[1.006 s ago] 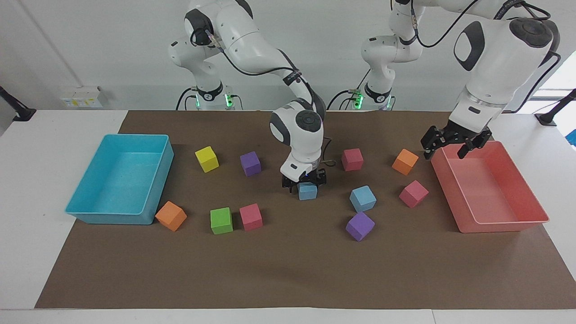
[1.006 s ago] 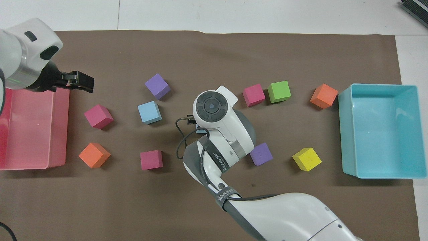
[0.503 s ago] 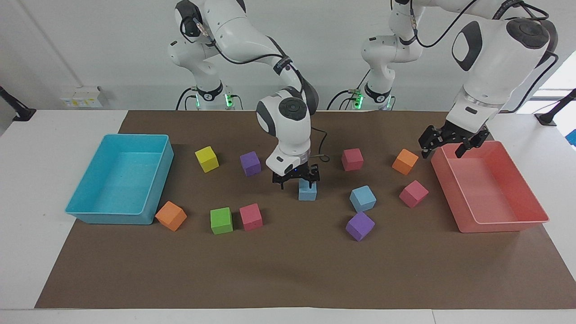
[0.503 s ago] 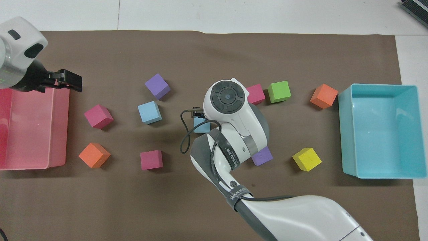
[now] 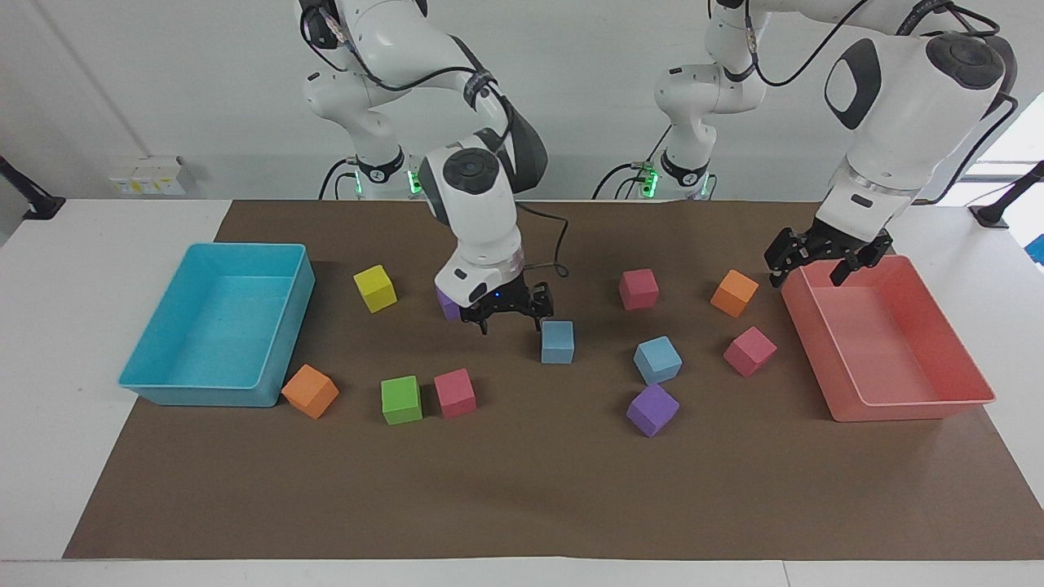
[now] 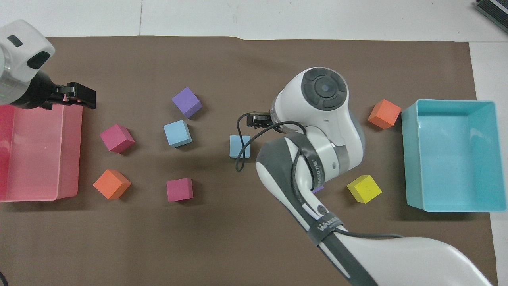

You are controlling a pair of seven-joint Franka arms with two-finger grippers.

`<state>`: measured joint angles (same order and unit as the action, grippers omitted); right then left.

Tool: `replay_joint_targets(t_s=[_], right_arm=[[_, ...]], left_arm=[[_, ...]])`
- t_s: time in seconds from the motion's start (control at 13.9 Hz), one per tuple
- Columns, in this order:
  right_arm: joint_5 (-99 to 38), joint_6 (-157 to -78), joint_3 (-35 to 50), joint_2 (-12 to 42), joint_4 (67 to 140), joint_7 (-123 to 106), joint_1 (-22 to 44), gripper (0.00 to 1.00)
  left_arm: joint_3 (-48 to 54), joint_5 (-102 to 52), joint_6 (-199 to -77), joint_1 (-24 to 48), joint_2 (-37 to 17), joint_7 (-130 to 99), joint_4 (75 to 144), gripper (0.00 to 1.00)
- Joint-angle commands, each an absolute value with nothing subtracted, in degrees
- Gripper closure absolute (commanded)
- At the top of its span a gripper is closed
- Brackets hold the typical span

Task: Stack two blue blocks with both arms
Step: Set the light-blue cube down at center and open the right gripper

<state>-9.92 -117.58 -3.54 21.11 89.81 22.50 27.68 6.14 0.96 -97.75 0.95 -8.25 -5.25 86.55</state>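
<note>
The right gripper (image 5: 511,316) hangs mid-frame, fingers wide, holding nothing, beside a blue block (image 5: 558,342). The left gripper (image 5: 818,261), fingers wide, waits upper right.

2 sky-blue foam blocks lie flat on the mat, apart, unstacked. one block (image 5: 557,342) sits to one side of the right gripper's open fingers (image 5: 539,319); the other block (image 5: 657,359) lies well clear of them.
</note>
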Motion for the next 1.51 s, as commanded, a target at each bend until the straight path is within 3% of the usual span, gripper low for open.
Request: replay_joint_targets(t_s=[0.0,0.29,0.43,0.5,0.57,0.79,1.44], right_arm=[[-16.8,-115.1,-2.9,18.1,91.3,16.5,23.0,0.0],[-32.4,-115.5,-3.0,15.2,98.1,10.2,18.5,0.0],[-34.5,-120.6,-2.9,14.3,102.1,8.9,18.5,0.0],[-36.9,-123.5,-3.0,14.3,104.1,6.4,19.0,0.15],[-38.7,-126.1,-2.9,14.3,106.3,3.1,19.3,0.43],[-40.4,-127.3,-2.9,14.5,109.1,0.2,19.6,0.98],[-46.3,-131.2,-2.9,20.2,109.5,-7.0,20.8,1.0]], left_arm=[[6.7,0.4,-97.8,0.9,-8.2,-7.4,86.3,0.0],[6.8,0.3,-105.1,1.0,-8.1,-8.4,88.8,0.0],[6.9,0.3,-106.9,1.1,-8.5,-8.3,89.4,0.0],[6.9,0.3,-107.7,1.8,-9.0,-8.3,89.4,0.0],[6.9,0.3,-108.7,2.2,-9.2,-8.4,89.6,0.0],[6.9,0.3,-112.4,3.2,-10.3,-8.4,91.7,0.0],[6.8,0.3,-124.2,6.2,-13.0,-8.4,102.9,0.0]])
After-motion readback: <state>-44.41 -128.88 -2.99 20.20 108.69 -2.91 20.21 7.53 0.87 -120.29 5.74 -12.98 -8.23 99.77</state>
